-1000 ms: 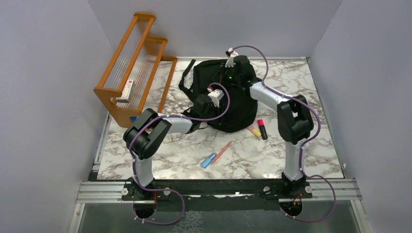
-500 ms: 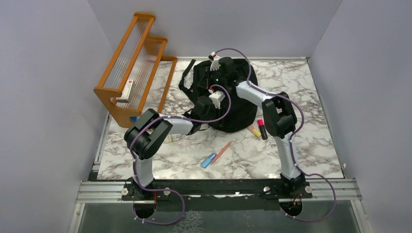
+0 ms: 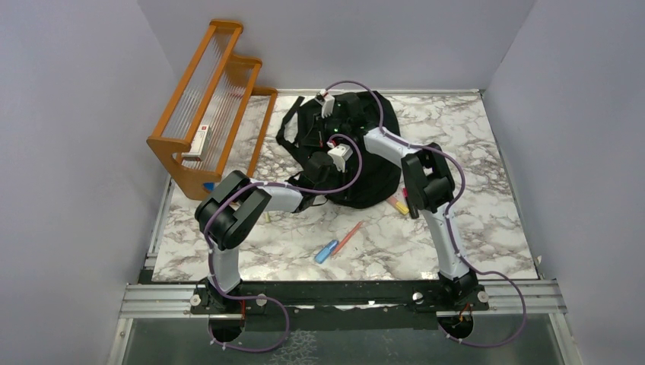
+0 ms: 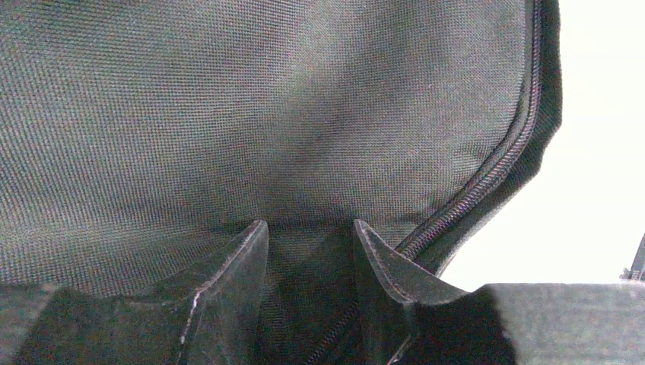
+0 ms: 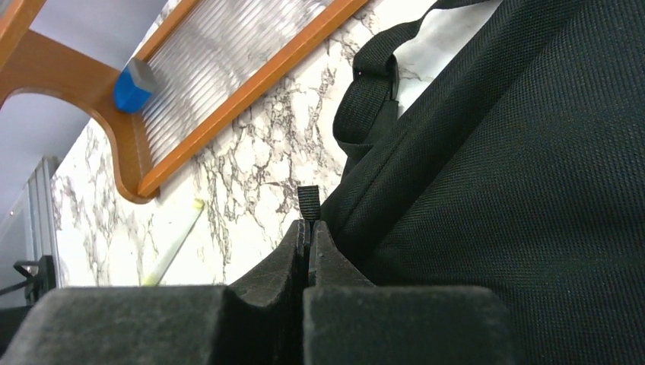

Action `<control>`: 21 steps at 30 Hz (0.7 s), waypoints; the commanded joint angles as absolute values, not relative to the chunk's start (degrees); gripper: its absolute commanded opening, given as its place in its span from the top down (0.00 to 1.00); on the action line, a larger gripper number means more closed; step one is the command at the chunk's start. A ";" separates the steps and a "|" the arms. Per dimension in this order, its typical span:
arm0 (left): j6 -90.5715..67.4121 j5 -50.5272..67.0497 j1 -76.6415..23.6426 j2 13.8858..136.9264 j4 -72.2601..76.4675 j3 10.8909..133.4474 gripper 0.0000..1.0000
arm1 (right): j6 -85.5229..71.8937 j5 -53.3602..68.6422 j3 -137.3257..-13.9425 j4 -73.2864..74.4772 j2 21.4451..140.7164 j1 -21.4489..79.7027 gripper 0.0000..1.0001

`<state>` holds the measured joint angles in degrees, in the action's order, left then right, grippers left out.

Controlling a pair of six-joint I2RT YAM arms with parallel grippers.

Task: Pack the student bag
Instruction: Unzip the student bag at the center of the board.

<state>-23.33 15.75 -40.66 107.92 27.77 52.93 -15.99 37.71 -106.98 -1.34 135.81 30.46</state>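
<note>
The student bag, black with loose straps, lies at the back middle of the marble table. My right gripper is at the bag's far left top. In the right wrist view it is shut on a thin black zip pull tab beside the bag's side. My left gripper is at the bag's near edge. In the left wrist view it has its jaws standing apart around a thick fold of bag fabric, the zip line running down between them, under grey lining.
A wooden rack stands at the back left with a white item and a blue block on it. A blue marker, an orange pen, a yellow marker and a pale pen lie on the table.
My right arm has swept left across the bag's top with the pull tab pinched. The left gripper has stayed where it was.
</note>
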 commanded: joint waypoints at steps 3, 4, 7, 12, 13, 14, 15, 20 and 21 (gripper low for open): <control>-23.29 16.53 -41.76 109.47 26.98 52.05 0.54 | -13.08 39.32 -107.30 -1.87 135.52 32.78 0.89; -23.33 16.51 -41.80 109.44 26.98 51.97 0.54 | -12.50 37.21 -106.60 -2.44 134.46 32.78 0.85; -23.29 16.32 -41.71 108.61 26.98 51.75 0.54 | -10.51 29.64 -104.33 -4.53 130.45 32.78 0.71; -23.20 15.86 -41.59 105.37 26.81 52.12 0.53 | -5.03 18.01 -101.52 -7.26 123.34 32.65 0.59; -23.13 16.42 -41.54 104.71 26.69 52.45 0.53 | -3.68 16.02 -101.39 -6.96 122.11 32.63 0.57; -23.12 16.87 -41.55 104.08 26.53 53.00 0.52 | -2.59 13.68 -101.11 -6.71 120.91 32.57 0.56; -23.12 17.29 -41.57 103.47 26.27 53.57 0.52 | -1.72 11.58 -100.38 -6.77 119.48 32.48 0.55; -23.12 18.72 -40.81 100.21 24.23 55.76 0.51 | -0.53 -0.53 -92.15 -9.38 110.61 31.63 0.52; -23.12 18.87 -40.60 99.50 23.85 55.88 0.51 | -0.74 -3.81 -90.02 -9.84 108.80 31.45 0.51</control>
<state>-23.31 16.47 -40.91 104.09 25.43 53.23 -3.14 11.31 -95.88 -5.96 116.05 32.25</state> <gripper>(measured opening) 0.486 0.476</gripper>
